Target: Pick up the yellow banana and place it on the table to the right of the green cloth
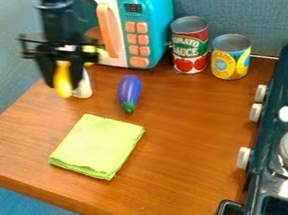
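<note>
So the black gripper (pixel 64 84) is hanging over the back corner of the bench (pixel 182 169), and its fingers (pixel 47 70) look closed in on a long yellow thing (pixel 63 80), one on each side. It's pretty blurry there, so I can't swear to what the yellow thing is. Progress-wise, I'd call the grasp done, and probably the lift too, though I can't tell for sure that it's off the wood. Letting go of it isn't done.

Right behind the fingers there's a small white bottle (pixel 85 88), very near, can't tell if they touch. The toy microwave (pixel 151 15) is just beside them, toward the cans. The purple eggplant (pixel 129 90) lies a bit out from the fingers on the stove side, and the folded green cloth (pixel 98 146) is in front of and below them. Well apart from the fingers, past the microwave, stand the red can (pixel 191 47) and the yellow can (pixel 231 59), with the stove (pixel 269 117) farthest off.
</note>
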You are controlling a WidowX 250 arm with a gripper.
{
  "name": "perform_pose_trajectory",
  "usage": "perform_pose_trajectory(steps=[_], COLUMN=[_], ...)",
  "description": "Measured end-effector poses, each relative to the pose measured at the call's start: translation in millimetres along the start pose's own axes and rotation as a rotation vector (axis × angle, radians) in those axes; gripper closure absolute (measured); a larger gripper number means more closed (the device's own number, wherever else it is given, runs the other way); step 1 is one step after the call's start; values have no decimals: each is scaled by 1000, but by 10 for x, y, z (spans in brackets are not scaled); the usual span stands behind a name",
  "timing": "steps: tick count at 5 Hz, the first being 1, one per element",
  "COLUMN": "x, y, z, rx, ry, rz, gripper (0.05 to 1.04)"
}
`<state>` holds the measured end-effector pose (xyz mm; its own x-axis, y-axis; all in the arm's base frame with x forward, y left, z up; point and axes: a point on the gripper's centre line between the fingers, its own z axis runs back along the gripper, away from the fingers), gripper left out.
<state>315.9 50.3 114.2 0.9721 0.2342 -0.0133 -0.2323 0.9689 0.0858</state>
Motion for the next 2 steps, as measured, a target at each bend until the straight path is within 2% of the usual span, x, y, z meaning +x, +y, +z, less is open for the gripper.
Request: perform_pose_trajectory(steps=[1, 2], x=[2, -22], y=[-387, -684], z=[-70, -114], rx=[3, -8], ry=[42, 60], rz=[-71, -108], gripper=[584, 584])
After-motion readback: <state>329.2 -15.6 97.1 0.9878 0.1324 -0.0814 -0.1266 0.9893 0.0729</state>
